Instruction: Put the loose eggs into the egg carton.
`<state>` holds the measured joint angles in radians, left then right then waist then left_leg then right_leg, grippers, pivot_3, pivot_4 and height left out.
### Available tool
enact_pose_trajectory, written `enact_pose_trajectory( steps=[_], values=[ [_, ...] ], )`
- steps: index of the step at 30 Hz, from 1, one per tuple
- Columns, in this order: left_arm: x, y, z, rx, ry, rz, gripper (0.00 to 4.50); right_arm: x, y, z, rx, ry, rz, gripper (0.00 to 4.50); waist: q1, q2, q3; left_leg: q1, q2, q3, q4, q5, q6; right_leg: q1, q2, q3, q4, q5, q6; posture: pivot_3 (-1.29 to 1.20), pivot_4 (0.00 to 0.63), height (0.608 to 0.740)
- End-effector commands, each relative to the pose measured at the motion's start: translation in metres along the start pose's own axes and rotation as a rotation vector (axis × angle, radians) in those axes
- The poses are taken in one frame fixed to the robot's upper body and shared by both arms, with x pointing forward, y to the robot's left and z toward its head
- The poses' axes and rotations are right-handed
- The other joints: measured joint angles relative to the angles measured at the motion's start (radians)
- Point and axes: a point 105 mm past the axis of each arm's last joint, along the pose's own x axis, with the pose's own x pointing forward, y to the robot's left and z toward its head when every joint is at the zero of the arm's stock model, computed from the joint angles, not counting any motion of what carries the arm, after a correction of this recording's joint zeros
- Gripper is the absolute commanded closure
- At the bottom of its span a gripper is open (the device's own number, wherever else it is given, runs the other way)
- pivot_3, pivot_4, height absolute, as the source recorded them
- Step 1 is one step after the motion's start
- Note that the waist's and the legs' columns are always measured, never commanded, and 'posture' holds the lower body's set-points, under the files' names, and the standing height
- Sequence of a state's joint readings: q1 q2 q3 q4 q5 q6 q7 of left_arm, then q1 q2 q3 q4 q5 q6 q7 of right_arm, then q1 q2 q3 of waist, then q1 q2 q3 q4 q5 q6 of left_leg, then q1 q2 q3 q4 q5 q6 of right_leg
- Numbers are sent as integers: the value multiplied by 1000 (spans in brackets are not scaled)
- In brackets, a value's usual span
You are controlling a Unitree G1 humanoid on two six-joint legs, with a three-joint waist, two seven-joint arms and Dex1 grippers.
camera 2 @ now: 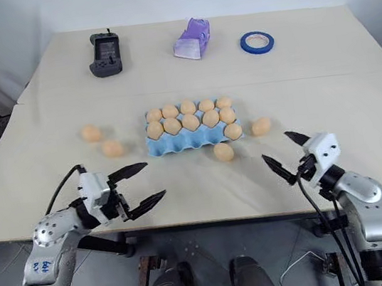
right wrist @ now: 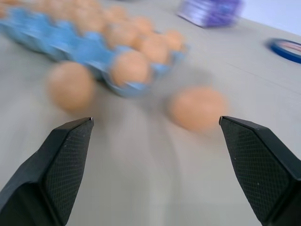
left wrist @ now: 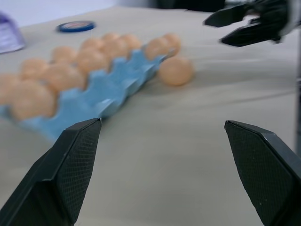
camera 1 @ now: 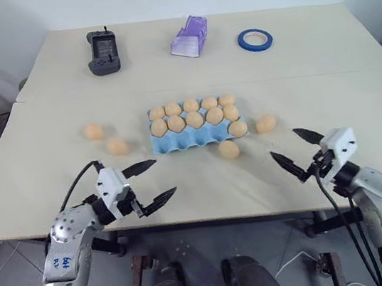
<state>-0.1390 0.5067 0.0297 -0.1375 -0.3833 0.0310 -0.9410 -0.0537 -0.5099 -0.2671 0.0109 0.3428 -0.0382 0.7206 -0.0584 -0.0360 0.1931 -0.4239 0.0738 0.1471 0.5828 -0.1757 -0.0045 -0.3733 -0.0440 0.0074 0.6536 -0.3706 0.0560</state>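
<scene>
The light blue egg carton (camera 1: 183, 141) lies mid-table; several eggs fill its two far rows, and one egg (camera 1: 238, 129) sits at the right end of the near row. Two loose eggs (camera 1: 93, 132) (camera 1: 117, 146) rest left of it. Another egg (camera 1: 266, 124) lies to its right, and one more egg (camera 1: 229, 150) just in front of its right corner. My left gripper (camera 1: 166, 175) hovers open near the table's front edge, left of the carton. My right gripper (camera 1: 283, 142) is open too, below the right-hand egg (right wrist: 197, 108). Nothing sits between either pair of fingers.
At the far side of the table stand a black handheld device (camera 1: 103, 53), a purple-white packet (camera 1: 189, 37) and a blue tape roll (camera 1: 255, 39). The table's front edge (camera 1: 223, 215) runs just under both grippers.
</scene>
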Motion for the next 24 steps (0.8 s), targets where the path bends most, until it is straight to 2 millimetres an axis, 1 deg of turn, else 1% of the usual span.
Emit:
enact_pose_trajectory(
  steps=[1,4,7,9,11,13,18,24],
  values=[
    [11,-11,4,51,-20,-112,34,-15,-20,-4,-23,-10,-112,0,-2,0,0,0,0,0,0,0,0,0,0,0,0,0,0,0,150,740],
    [15,-13,5,44,-28,-140,34,-19,-22,-16,-17,16,-131,0,-1,1,0,2,0,0,0,0,0,1,1,0,0,0,0,0,150,740],
    [14,-9,4,51,-19,-125,34,-10,-19,-19,-3,17,-103,0,-5,1,0,2,0,0,0,0,1,1,1,1,1,0,0,0,150,740],
    [12,-5,2,58,-5,-98,34,4,-16,-21,9,35,-70,0,-9,1,0,2,1,0,1,1,1,1,1,1,2,0,0,0,150,740],
    [10,-2,1,66,3,-76,34,20,-20,-20,28,43,-62,0,-21,1,0,2,1,0,4,1,1,1,1,1,3,1,1,0,150,740],
    [9,-2,0,65,8,-76,34,37,-18,-22,-14,66,-9,0,-26,1,0,2,1,0,5,1,2,2,1,1,5,1,2,0,150,740],
    [9,-6,-1,63,16,-79,34,68,-24,-21,-2,71,1,0,-24,1,0,2,0,0,6,1,2,2,0,0,5,1,2,0,150,740],
    [5,-6,-1,61,21,-49,34,101,-20,-16,4,51,45,0,-26,1,0,1,0,0,5,2,3,1,0,0,5,1,2,0,150,740]
  ],
)
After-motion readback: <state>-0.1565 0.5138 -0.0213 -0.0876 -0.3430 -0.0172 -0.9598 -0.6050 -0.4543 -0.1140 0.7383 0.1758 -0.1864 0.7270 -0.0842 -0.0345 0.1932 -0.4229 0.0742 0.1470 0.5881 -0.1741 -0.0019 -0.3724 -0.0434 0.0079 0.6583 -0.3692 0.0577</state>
